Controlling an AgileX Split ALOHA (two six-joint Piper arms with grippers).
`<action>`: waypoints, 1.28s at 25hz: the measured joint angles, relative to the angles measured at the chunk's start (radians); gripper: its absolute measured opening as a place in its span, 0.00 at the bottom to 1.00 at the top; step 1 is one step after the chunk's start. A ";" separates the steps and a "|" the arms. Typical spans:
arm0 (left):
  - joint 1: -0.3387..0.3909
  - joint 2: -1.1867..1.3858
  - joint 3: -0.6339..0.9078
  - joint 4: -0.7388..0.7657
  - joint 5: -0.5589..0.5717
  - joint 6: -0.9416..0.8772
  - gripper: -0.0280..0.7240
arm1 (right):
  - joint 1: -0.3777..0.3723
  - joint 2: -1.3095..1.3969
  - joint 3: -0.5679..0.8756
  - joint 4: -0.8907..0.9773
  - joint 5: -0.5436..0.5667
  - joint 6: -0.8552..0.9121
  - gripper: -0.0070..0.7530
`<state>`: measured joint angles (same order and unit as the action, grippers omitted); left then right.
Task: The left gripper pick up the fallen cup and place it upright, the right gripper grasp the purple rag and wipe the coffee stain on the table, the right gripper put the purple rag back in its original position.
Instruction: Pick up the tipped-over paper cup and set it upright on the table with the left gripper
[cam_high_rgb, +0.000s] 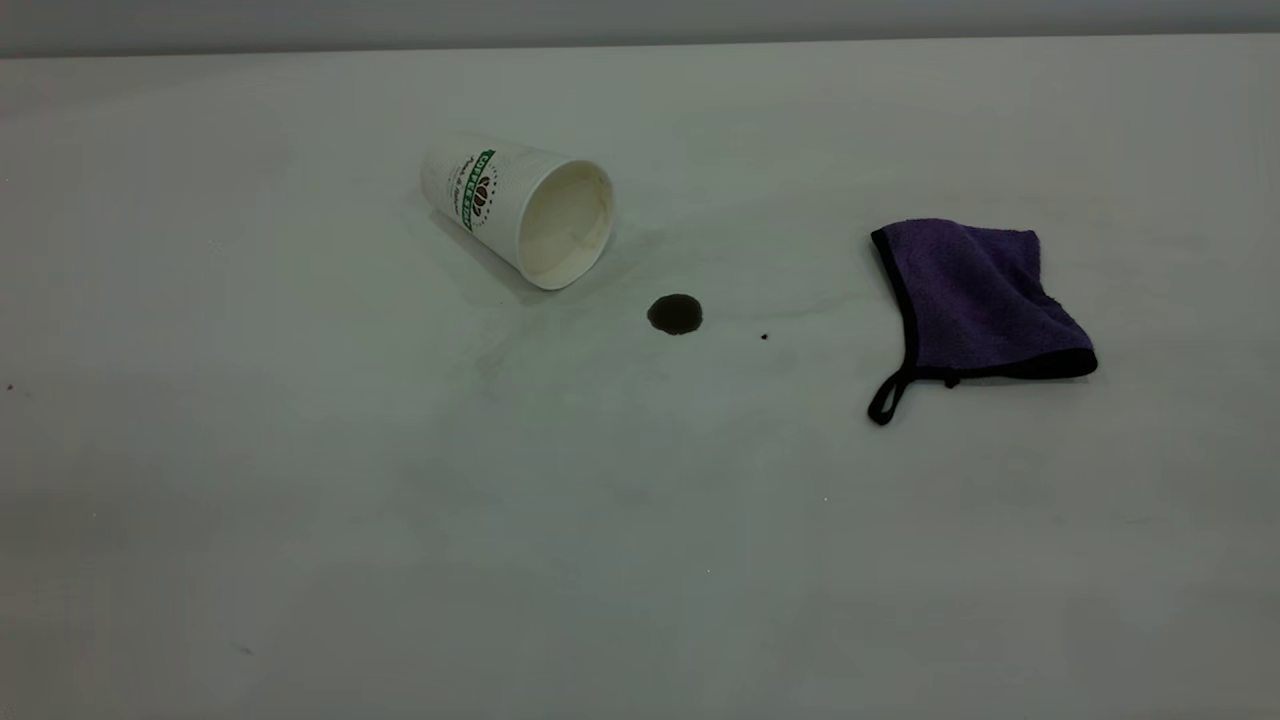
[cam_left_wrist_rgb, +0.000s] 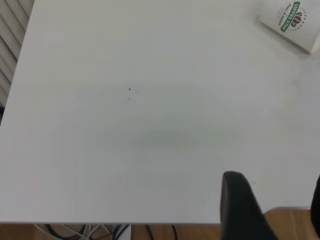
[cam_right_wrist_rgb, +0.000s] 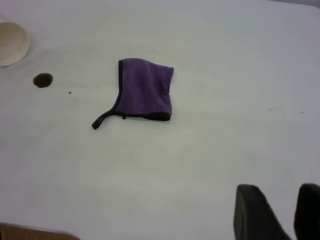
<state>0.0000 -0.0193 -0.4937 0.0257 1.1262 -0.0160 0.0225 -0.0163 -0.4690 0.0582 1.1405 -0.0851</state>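
Exterior view — cup (cam_high_rgb: 520, 208) lies tipped | both hands well apart from it, grip state unclear

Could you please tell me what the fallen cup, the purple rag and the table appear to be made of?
The cup looks like paper: matte white wall, printed green lettering, cream lining inside. The purple rag seems a terry or microfibre cloth: fuzzy nap, soft folds, stitched black edging. The table has a smooth, matte white top, likely laminate, though that cannot be told for sure.
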 joint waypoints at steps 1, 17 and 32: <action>0.000 0.000 0.000 0.000 0.000 0.000 0.59 | 0.000 0.000 0.000 0.000 0.000 0.000 0.32; 0.000 0.000 0.000 0.000 0.000 0.000 0.59 | 0.000 0.000 0.000 0.000 0.000 0.000 0.32; 0.000 0.026 -0.005 0.004 -0.001 0.000 0.59 | 0.000 0.000 0.000 0.000 0.000 0.000 0.32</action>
<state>0.0000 0.0066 -0.4989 0.0300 1.1250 -0.0160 0.0225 -0.0163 -0.4690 0.0582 1.1405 -0.0848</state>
